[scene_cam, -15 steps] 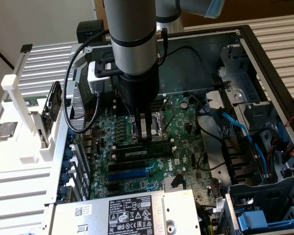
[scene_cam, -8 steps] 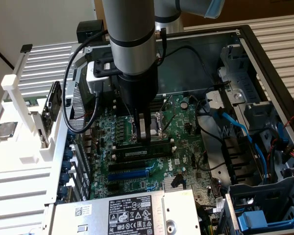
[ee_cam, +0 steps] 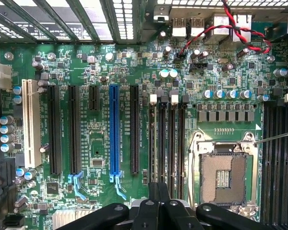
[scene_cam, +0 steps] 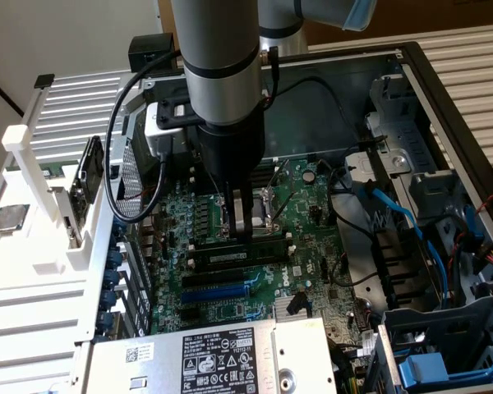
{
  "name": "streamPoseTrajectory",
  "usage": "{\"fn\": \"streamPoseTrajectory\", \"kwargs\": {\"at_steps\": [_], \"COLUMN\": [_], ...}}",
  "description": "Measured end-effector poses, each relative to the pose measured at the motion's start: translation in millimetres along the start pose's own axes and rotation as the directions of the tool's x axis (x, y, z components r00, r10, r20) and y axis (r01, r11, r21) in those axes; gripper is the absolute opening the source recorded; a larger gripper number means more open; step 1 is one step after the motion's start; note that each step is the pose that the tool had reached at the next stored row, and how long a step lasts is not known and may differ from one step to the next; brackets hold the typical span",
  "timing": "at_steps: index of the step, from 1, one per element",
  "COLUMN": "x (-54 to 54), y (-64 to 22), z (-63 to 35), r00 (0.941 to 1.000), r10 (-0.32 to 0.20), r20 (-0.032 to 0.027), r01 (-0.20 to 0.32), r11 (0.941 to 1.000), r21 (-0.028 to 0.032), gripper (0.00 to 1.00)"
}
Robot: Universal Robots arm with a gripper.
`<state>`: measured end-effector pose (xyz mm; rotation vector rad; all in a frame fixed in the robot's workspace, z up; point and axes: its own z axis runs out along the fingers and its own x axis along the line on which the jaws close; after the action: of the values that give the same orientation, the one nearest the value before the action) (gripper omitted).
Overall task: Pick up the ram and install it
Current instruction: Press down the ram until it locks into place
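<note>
At the exterior view's left stands a white rack [scene_cam: 33, 176] with a square chip [scene_cam: 6, 217] on it. In the middle of the frame the arm [scene_cam: 223, 74] reaches straight down into the open case [scene_cam: 444, 98]. Its gripper [scene_cam: 246, 228] has its jaws drawn together, nothing between them, and the tips are down at the top edge of the ram [scene_cam: 230, 255]. The ram sits on edge in a slot on the motherboard [scene_cam: 312, 205], lying crosswise just below the tips. Blue cables [scene_cam: 411, 226] run at the exterior view's right. In the wrist view the fingers [ee_cam: 151, 211] are closed side by side over the slots [ee_cam: 165, 139].
</note>
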<state>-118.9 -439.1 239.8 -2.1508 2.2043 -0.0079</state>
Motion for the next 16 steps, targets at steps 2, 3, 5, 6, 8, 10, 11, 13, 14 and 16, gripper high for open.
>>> {"fn": "streamPoseTrajectory", "kwargs": {"at_steps": [2, 3, 5, 6, 8, 10, 11, 13, 14, 16], "x": [0.0, -0.1, -0.4, -0.4, -0.5, -1.1, -1.5, -1.7, -1.8, -1.8], "y": [0.0, 0.0, 0.5, 0.6, 0.9, 1.0, 1.0, 1.1, 1.2, 1.2], "z": [0.0, 0.1, 0.3, 0.3, 0.5, 0.9, 1.1, 1.5, 1.7, 2.1], "r00": [1.0, 1.0, 1.0, 1.0, 1.0, 1.0, 1.0, 1.0, 1.0, 1.0], "r10": [0.0, 0.0, 0.0, 0.0, 0.0, 0.0, 0.0, 0.0, 0.0, 0.0], "r20": [0.0, 0.0, 0.0001, -0.0001, -0.0001, 0.0, 0.0001, -0.0003, -0.0002, -0.0002], "r01": [0.0, 0.0, 0.0, 0.0, 0.0, 0.0, 0.0, 0.0, 0.0, 0.0], "r11": [1.0, 1.0, 1.0, 1.0, 1.0, 1.0, 1.0, 1.0, 1.0, 1.0], "r21": [0.0, 0.0001, 0.0004, 0.0003, 0.0003, 0.0004, 0.0004, 0.0002, 0.0002, 0.0003], "gripper": [0.1, 0.1, 0.1, 0.1, 0.1, 0.1, 0.1, 0.1, 0.1, 0.1]}}
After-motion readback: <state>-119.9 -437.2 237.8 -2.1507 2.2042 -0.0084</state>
